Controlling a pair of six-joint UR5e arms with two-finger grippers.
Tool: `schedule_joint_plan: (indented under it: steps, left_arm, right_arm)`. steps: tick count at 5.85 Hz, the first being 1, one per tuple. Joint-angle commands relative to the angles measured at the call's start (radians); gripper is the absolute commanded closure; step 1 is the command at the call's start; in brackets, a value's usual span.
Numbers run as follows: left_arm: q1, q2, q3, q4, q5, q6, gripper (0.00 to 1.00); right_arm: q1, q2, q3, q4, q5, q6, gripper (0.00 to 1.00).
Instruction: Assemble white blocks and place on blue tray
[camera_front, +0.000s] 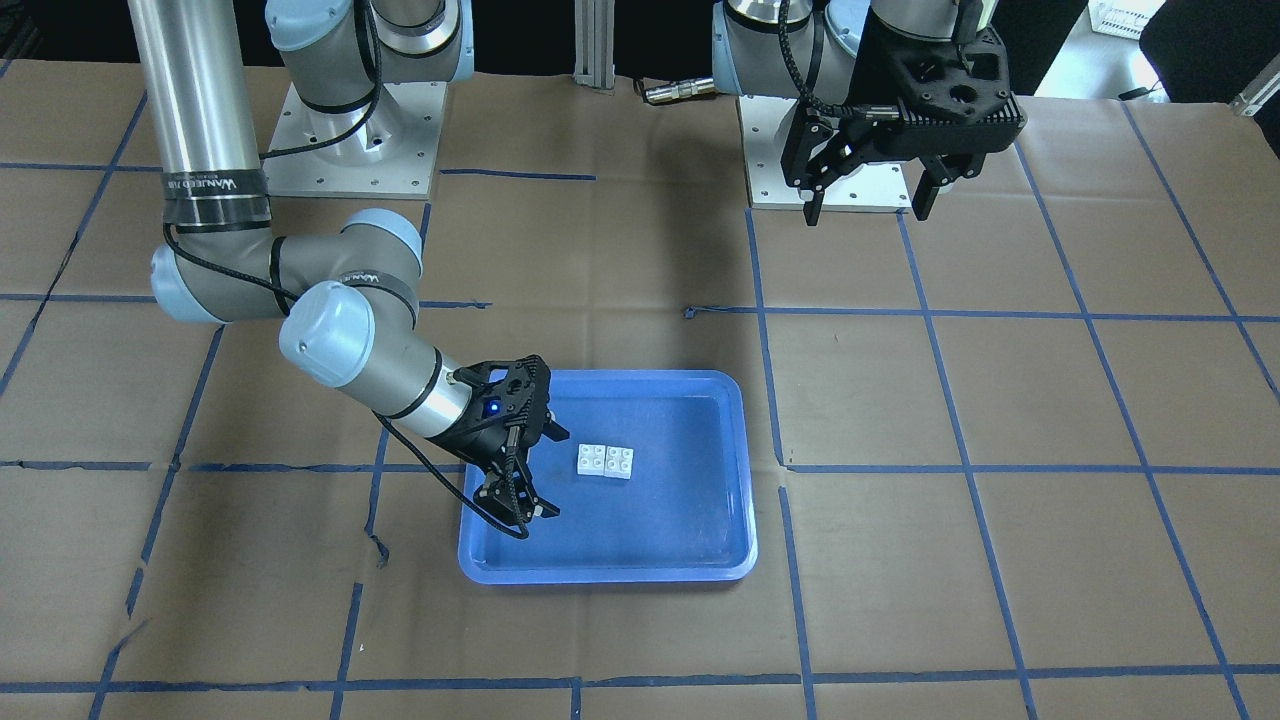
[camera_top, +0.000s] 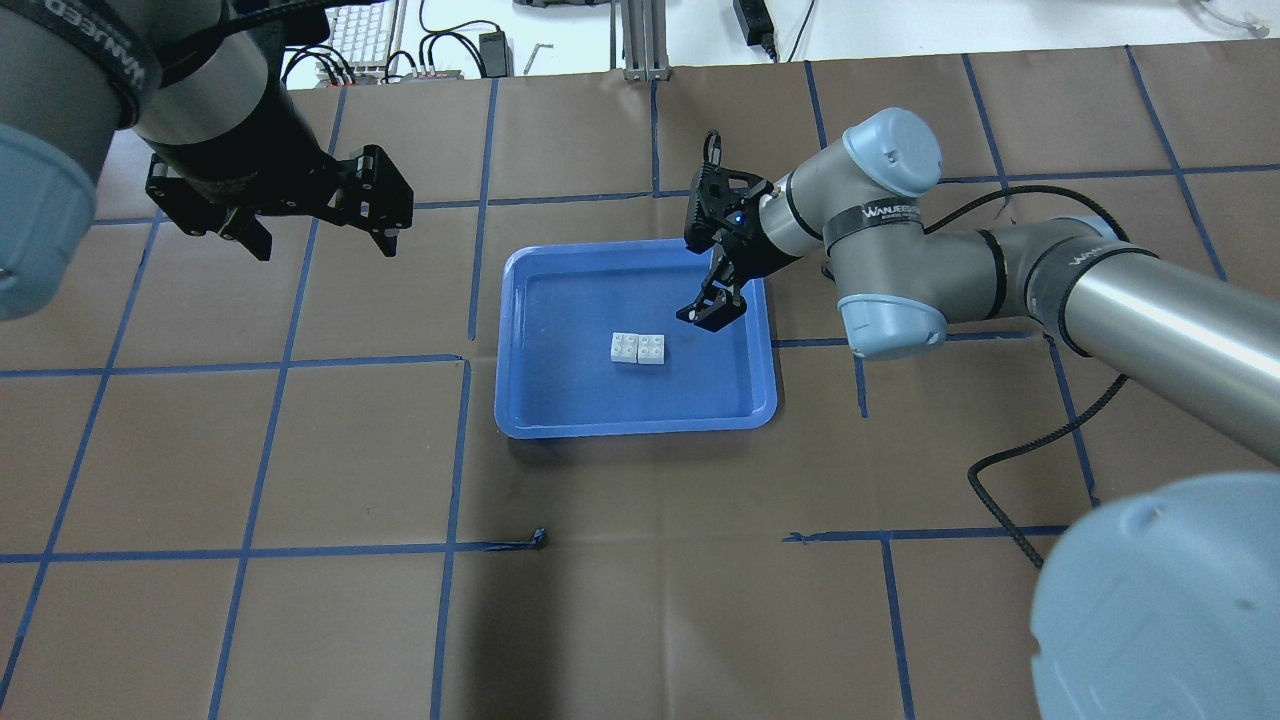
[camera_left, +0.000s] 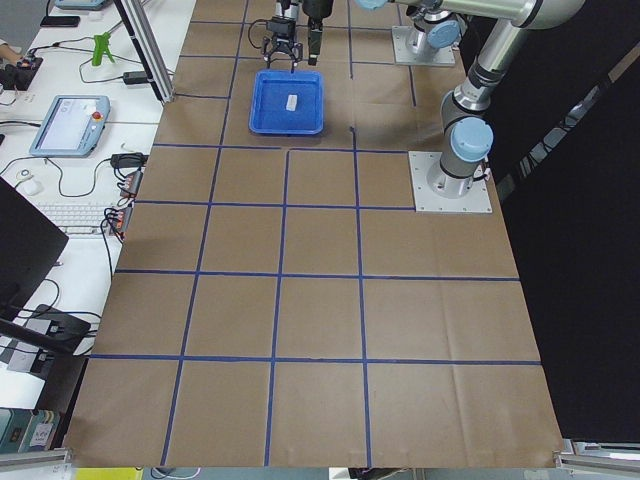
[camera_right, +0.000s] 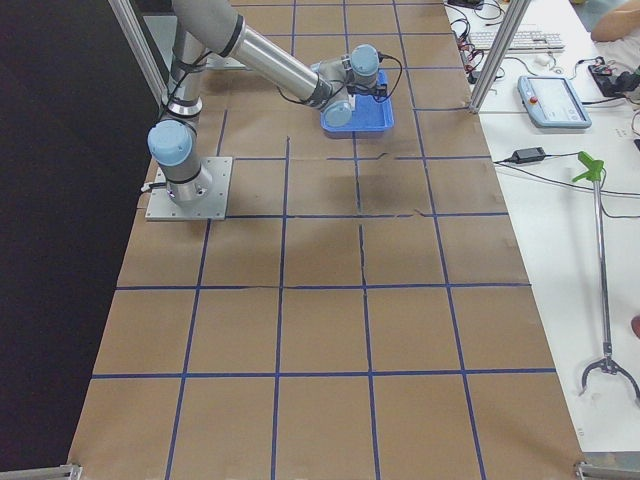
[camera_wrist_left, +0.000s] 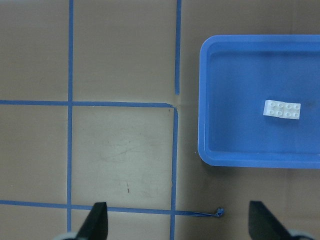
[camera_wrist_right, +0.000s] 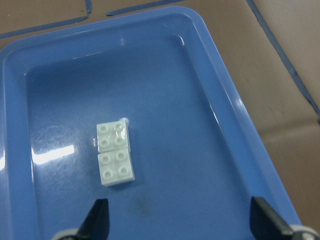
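The two white blocks lie side by side, touching, studs up, near the middle of the blue tray. They also show in the overhead view and in both wrist views. My right gripper is open and empty. It hangs low over the tray's edge, just beside the blocks and apart from them. My left gripper is open and empty, raised high near its base, far from the tray.
The tray's rim stands on brown paper marked with a blue tape grid. Arm base plates sit at the robot's side of the table. A black cable runs along the right arm.
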Motion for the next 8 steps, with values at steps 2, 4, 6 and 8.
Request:
schedule_joint_plan:
  steps: [2, 4, 6, 8]
  left_arm:
    - [0.0, 0.004, -0.001, -0.003, 0.002, 0.0, 0.01]
    - [0.0, 0.004, -0.001, -0.003, 0.002, 0.0, 0.01]
    - [0.0, 0.009, -0.003, -0.005, 0.005, 0.002, 0.01]
    - [0.0, 0.011, -0.003, -0.005, 0.005, 0.002, 0.01]
  right_arm:
    - [-0.002, -0.151, -0.096, 0.322, -0.291, 0.456, 0.0]
    - [-0.016, -0.186, -0.238, 0.636, -0.364, 0.749, 0.0]
    - [-0.036, -0.221, -0.356, 0.867, -0.455, 0.958, 0.0]
    - [-0.064, -0.299, -0.358, 0.95, -0.48, 0.967, 0.0]
